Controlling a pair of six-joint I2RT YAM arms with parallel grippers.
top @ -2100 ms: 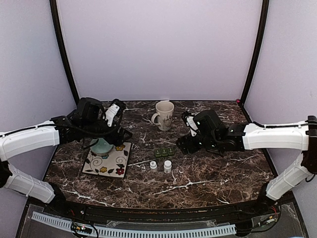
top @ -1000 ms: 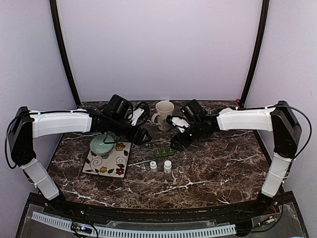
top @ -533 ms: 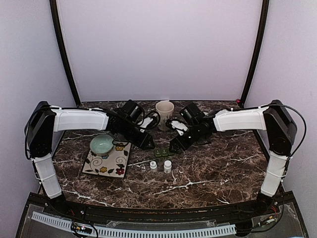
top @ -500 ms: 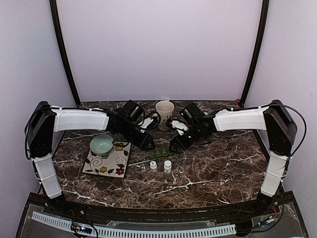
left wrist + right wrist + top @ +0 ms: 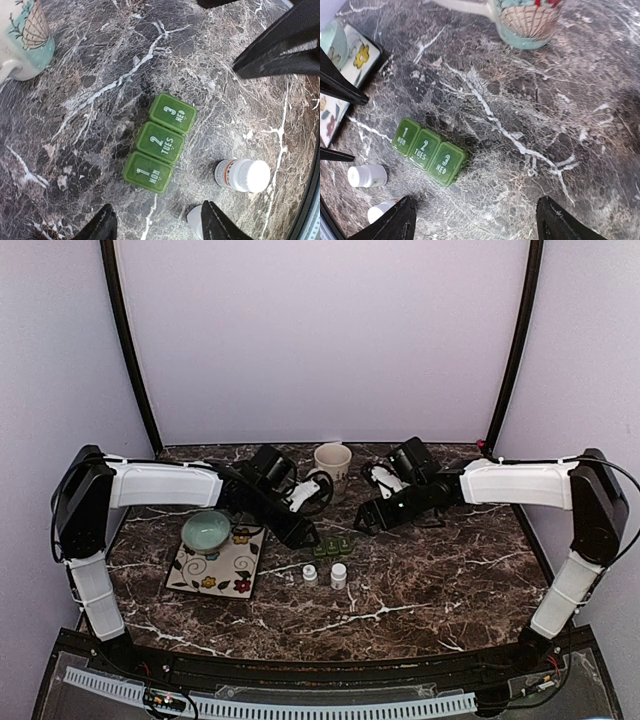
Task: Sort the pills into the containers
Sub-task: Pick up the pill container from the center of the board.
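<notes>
Probably light, rigid and slippery, the pill box (image 5: 160, 142) lies closed just on the near side of the mug (image 5: 332, 468), best pinched across its narrow width; the left gripper (image 5: 157, 227) and right gripper (image 5: 475, 222) both gape empty.

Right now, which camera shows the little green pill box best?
The left wrist view: the small dark green plastic pill box fills the middle, lids shut, day labels readable. The right wrist view shows it whole but smaller; the top view only a tiny strip.
</notes>
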